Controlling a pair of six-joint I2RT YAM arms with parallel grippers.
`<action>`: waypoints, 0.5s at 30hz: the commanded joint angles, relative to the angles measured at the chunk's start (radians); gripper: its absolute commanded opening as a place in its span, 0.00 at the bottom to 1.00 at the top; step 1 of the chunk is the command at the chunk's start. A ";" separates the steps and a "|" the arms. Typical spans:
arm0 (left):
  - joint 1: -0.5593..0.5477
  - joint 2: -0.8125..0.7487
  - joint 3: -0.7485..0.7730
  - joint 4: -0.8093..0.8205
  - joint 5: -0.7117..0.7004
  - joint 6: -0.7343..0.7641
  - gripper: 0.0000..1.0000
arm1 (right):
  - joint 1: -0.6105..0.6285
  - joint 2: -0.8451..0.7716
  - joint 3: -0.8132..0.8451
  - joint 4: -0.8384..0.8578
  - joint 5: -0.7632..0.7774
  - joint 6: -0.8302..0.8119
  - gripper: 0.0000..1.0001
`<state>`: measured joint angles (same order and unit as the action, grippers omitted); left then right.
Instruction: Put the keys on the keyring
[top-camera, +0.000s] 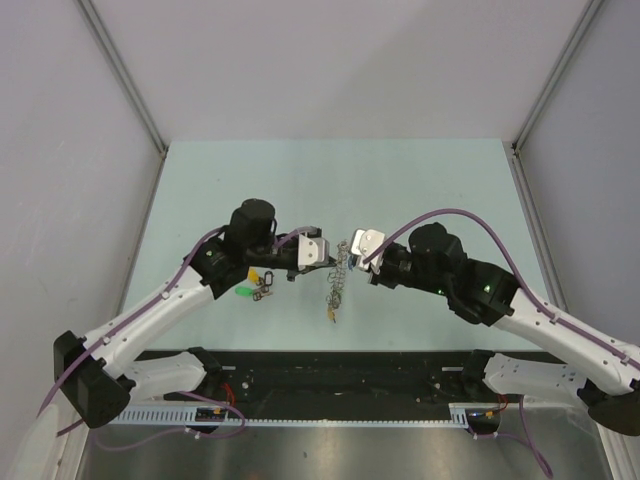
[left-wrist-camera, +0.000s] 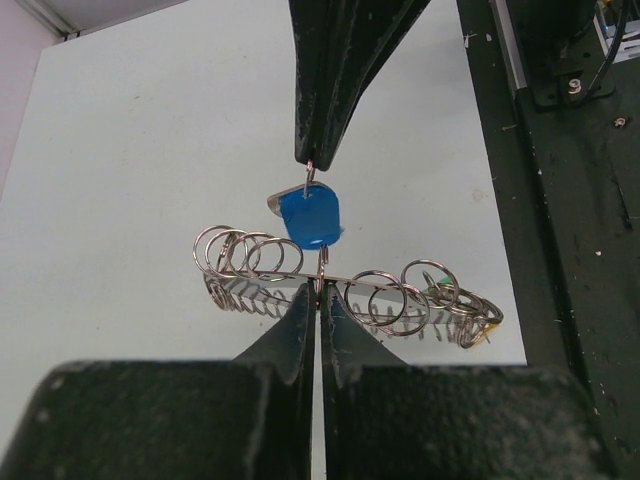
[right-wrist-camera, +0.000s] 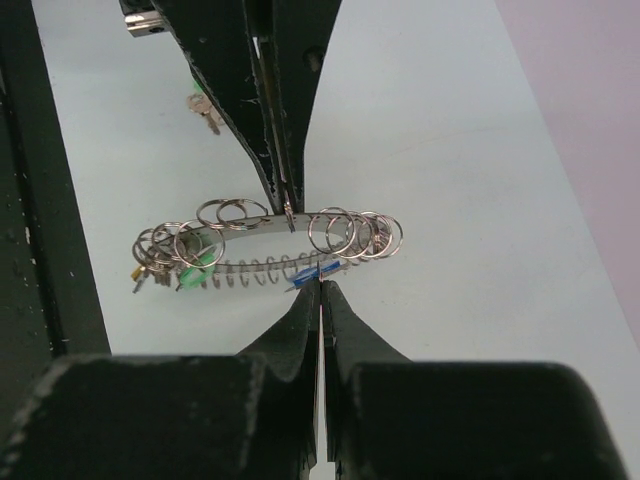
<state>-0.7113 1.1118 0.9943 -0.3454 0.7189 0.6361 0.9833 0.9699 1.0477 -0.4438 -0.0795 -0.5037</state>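
Observation:
The keyring (top-camera: 337, 282) is held off the table between both grippers and hangs down; several small split rings fringe it. My left gripper (left-wrist-camera: 320, 287) is shut on one of the small split rings on the keyring's flat band (left-wrist-camera: 360, 278). In the top view, the left gripper (top-camera: 336, 260) meets it from the left. My right gripper (right-wrist-camera: 321, 284) is shut on the small split ring of the blue-tagged key (right-wrist-camera: 305, 273), right at the band (right-wrist-camera: 250, 222). The blue tag (left-wrist-camera: 311, 218) hangs from the right gripper (left-wrist-camera: 309, 162). A green tag (right-wrist-camera: 196, 272) and a yellow tag (right-wrist-camera: 137, 272) hang on the ring.
Loose keys with a yellow tag (top-camera: 253, 274) and a green tag (top-camera: 244, 291) lie on the pale green table (top-camera: 330, 180) under the left arm. One of these keys (right-wrist-camera: 205, 112) shows in the right wrist view. A black rail (top-camera: 350, 375) runs along the near edge.

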 joint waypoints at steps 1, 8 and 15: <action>-0.002 -0.027 -0.002 0.052 0.060 0.024 0.00 | 0.006 -0.010 0.037 0.022 -0.025 -0.018 0.00; -0.005 -0.026 -0.006 0.075 0.070 0.002 0.00 | 0.008 0.013 0.038 0.028 -0.037 -0.021 0.00; -0.016 -0.015 -0.006 0.075 0.063 0.000 0.00 | 0.008 0.018 0.038 0.043 -0.040 -0.021 0.00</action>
<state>-0.7174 1.1118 0.9871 -0.3225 0.7300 0.6285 0.9867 0.9909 1.0477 -0.4419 -0.1104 -0.5129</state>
